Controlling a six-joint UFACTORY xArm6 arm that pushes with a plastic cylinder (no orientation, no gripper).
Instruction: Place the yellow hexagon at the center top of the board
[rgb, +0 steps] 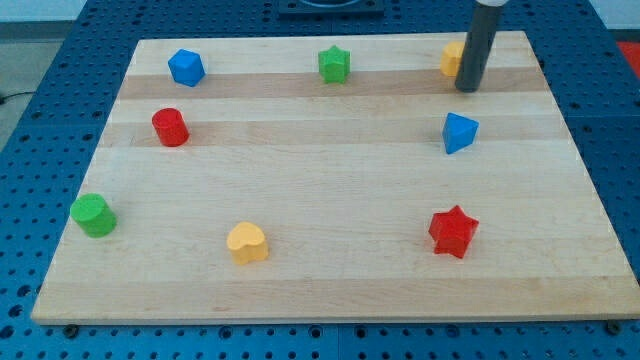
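The yellow hexagon (452, 59) sits near the view's top right of the wooden board (330, 250), partly hidden behind the rod. My tip (467, 88) rests on the board just right of and slightly below the hexagon, touching or nearly touching it. The green star (334, 65) lies at the center top of the board, well to the left of the hexagon.
A blue cube (186, 68) is at top left, a red cylinder (170, 127) below it, a green cylinder (93, 215) at left edge. A yellow heart (247, 243) lies bottom center, a red star (453, 231) bottom right, a blue triangular block (459, 132) below my tip.
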